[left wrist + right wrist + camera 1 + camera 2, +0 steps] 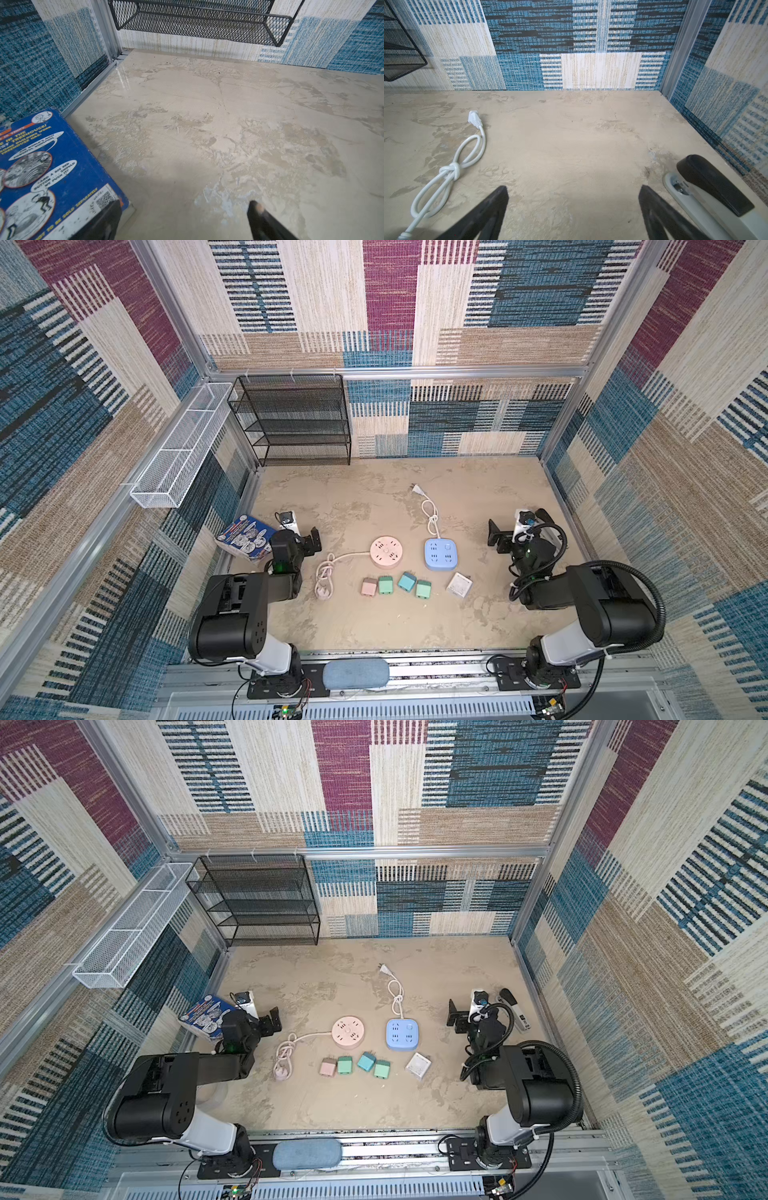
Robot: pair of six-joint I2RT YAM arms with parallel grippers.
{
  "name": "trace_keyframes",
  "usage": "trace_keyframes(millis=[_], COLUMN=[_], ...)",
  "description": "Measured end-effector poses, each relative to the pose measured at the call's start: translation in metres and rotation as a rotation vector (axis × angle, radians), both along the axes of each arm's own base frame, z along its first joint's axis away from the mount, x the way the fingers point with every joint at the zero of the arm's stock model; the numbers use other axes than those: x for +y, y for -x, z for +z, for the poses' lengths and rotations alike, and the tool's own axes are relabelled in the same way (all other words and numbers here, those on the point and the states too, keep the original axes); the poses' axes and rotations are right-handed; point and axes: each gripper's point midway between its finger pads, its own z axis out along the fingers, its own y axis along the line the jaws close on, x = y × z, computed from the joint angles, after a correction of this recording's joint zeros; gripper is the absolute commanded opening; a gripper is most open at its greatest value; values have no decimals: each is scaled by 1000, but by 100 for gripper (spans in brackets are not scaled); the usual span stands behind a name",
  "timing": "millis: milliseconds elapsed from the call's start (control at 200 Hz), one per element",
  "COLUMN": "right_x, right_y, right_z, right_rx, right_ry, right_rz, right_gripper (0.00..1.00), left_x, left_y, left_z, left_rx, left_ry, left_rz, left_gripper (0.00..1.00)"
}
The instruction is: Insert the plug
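Front rail (436, 671), mottled tabletop (374, 622), patchwork walls (457, 423)

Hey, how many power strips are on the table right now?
2. A round pink power strip sits near the middle of the table; a square blue power strip lies just to its right in both top views. None seem hidden.

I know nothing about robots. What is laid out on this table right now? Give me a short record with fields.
Sockets: pink round power strip and blue square power strip, side by side, nothing plugged in
Loose plugs: pink adapter, green adapter, teal adapter, second green adapter, white adapter, in a row nearer the robot
Left gripper: open, empty, near a blue book
Right gripper: open, empty, near a stapler
Blue strip's white plug: lying loose, farthest from the robot
Task state: no plug inserted yet
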Motion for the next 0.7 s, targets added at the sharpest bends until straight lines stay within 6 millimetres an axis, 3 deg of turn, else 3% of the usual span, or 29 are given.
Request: trace_keyframes(millis=[701], right_x=[0], right_y=[0], right_z=[4], right_rx=[-18], right_ry=[5], right_rz=[1], right_gripper=[100], left_x=[0], left_y=[-4], left_z=[7], left_rx=[-25], left_ry=[-23], left_rz=[-13], left_gripper=[99])
